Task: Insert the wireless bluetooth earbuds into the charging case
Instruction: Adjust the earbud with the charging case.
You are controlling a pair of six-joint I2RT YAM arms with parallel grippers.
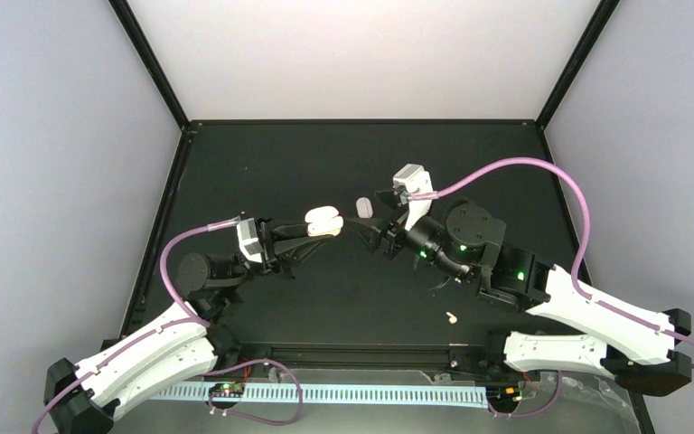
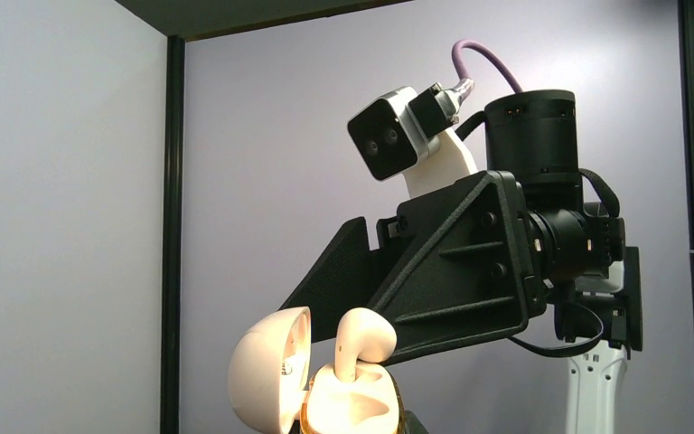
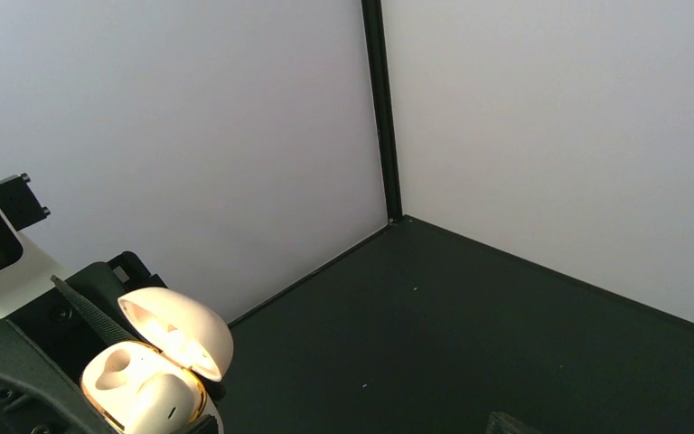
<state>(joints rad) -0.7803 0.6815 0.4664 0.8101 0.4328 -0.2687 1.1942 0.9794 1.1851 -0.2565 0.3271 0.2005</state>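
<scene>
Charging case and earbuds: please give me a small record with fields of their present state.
case: charging case, lid open, held by left gripper
first earbud: stem down in one slot of the case
free slot: empty
second earbud: lying on the table, near the arm bases
right gripper: open, holding nothing, beside the case

Nothing legible anywhere: no brand, label, number or sign to be read. Only a tiny dark marking inside the open lid of the charging case (image 2: 267, 375), seen from the left wrist, too small and blurred to make out as letters or figures.
</scene>
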